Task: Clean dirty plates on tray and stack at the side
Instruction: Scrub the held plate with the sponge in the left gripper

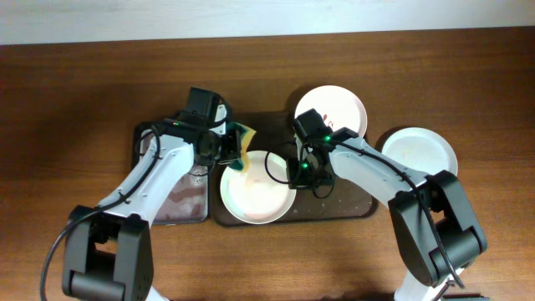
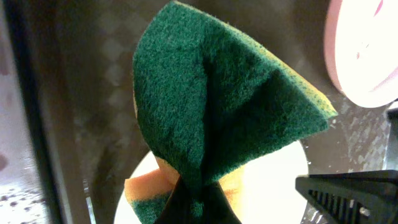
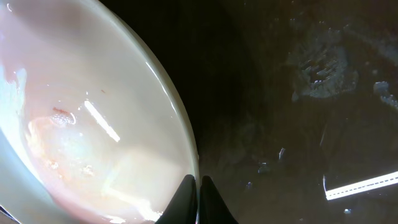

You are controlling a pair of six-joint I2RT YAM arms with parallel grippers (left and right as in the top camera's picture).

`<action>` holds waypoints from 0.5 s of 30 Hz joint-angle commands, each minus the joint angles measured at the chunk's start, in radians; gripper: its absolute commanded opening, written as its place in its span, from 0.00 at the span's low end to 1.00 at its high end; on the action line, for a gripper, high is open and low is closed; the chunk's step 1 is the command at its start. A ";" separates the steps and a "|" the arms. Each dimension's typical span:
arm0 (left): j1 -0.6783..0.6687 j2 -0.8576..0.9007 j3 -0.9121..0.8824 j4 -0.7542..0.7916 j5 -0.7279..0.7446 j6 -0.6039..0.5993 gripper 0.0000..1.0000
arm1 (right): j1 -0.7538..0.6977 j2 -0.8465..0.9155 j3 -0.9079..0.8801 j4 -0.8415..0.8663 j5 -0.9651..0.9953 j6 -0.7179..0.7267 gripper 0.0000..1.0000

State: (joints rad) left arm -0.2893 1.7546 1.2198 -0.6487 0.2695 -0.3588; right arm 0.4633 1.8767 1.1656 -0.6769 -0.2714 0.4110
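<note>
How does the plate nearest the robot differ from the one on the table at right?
The near plate sits on the brown tray; the right plate lies on the table. The right gripper pinches the near plate's rim in its jaws, and a sponge hangs over it; the right plate is untouched. Both are round.

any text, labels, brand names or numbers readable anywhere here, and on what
No text can be read in any view.
No print on the green and yellow scouring sponge.
Only smears on the pale round plate on the dark brown rectangular tray.
The thin white strip in the right wrist view has fine marks, too small to read.
</note>
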 commanded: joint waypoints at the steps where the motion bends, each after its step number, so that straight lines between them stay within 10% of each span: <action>1: -0.037 0.000 -0.005 0.006 -0.007 -0.050 0.00 | -0.005 -0.002 0.003 0.000 -0.009 -0.010 0.04; 15: -0.151 0.134 -0.010 -0.014 -0.001 -0.171 0.00 | -0.005 -0.002 0.003 0.000 -0.009 -0.010 0.04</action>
State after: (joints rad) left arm -0.4274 1.8271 1.2190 -0.6525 0.2695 -0.4736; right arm 0.4633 1.8767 1.1656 -0.6769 -0.2718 0.4107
